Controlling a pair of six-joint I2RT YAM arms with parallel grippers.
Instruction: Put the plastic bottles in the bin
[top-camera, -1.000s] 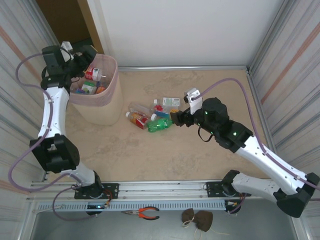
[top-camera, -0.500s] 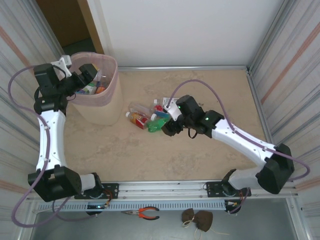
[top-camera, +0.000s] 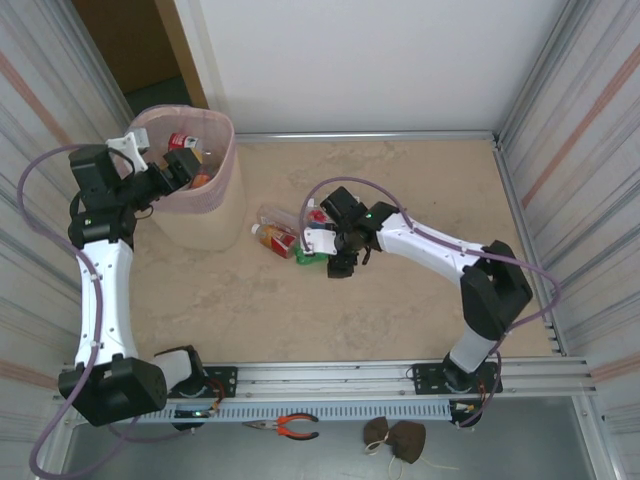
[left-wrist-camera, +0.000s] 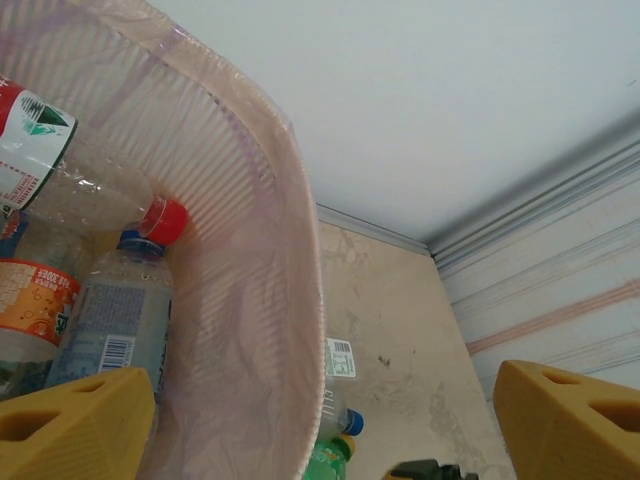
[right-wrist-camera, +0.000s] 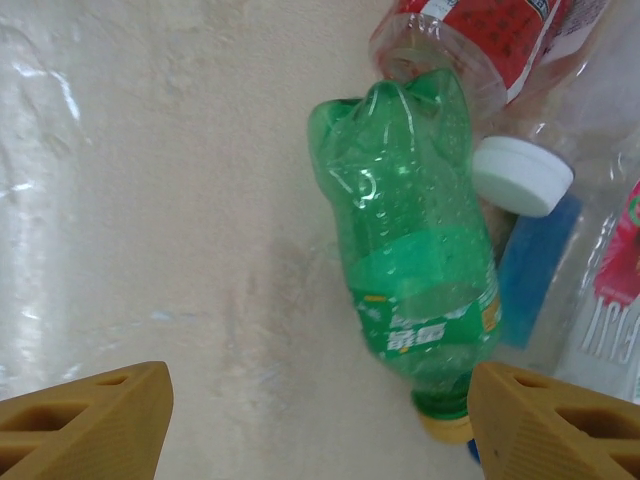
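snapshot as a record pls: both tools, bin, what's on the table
left tool: open, empty, at the bin's near rim
right tool: open, low over the green bottle, not gripping it
bin: upright, far left, several bottles inside
table: green bottle on its side, red-label bottle at its base end, white cap beside it
task: not done, bottles remain outside the bin

A robot test cell, lab or workshop: ribbed panel walls stand outside the left arm and right arm, a white board ahead of them, an aluminium rail under their bases, orange-handled pliers behind that.
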